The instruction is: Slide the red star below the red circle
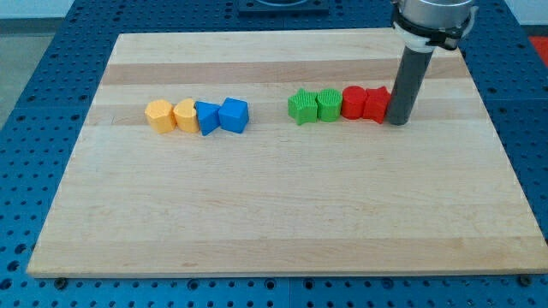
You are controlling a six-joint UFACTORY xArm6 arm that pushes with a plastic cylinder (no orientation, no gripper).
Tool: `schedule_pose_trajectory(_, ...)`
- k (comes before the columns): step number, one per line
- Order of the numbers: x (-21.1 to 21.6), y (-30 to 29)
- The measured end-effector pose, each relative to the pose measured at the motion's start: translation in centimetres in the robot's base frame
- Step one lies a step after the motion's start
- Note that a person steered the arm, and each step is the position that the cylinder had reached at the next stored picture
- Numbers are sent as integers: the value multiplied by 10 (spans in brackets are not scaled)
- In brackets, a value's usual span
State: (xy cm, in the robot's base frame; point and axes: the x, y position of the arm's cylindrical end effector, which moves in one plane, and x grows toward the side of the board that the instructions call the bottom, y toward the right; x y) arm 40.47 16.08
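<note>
Red and sharp-pointed, the red star (pixel 378 104) sits at the right end of a row toward the view's upper right on the wooden board (pixel 274 214), touching the red circle (pixel 354 102) on its left. My tip (pixel 397 122) presses against the star's right side; being a bare rod, it holds nothing. Left of the circle come a green block (pixel 329 105) and a green star (pixel 302 107). Well apart at the view's left lie two orange blocks (pixel 159 115) (pixel 184 114), then a blue triangle (pixel 206 118) and a blue cube (pixel 233 115).
</note>
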Motion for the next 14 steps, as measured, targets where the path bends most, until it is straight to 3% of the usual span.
schedule_pose_trajectory(3,-8,24)
schedule_pose_trajectory(5,-64,24)
schedule_pose_trajectory(6,-65,19)
schedule_pose_trajectory(11,1,-13)
schedule_pose_trajectory(14,66,-15)
